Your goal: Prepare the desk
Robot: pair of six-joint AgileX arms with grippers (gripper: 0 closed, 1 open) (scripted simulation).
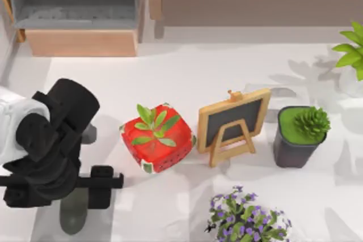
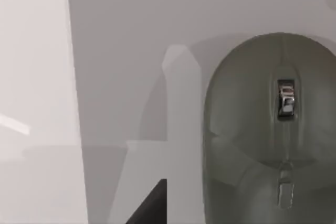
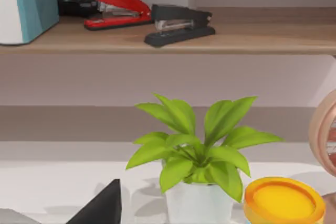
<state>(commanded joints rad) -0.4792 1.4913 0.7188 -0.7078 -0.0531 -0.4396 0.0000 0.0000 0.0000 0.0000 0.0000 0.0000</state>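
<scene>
Left arm (image 1: 48,140) low over the left side of the white desk (image 1: 187,72), its gripper above a grey computer mouse (image 2: 270,135) that lies on a grey mat (image 2: 136,77); whether its fingers are open or closed cannot be told. Across the desk, left to right: a red watermelon-patterned pot (image 1: 157,139) with a green sprout, a small wooden-framed chalkboard easel (image 1: 233,123), a dark pot with a succulent (image 1: 299,136), and purple flowers (image 1: 247,219) at the near edge. Right wrist view: a leafy plant in a white pot (image 3: 197,156), with a red stapler (image 3: 116,8) and a black stapler (image 3: 178,23) on the wooden shelf (image 3: 252,38) behind.
</scene>
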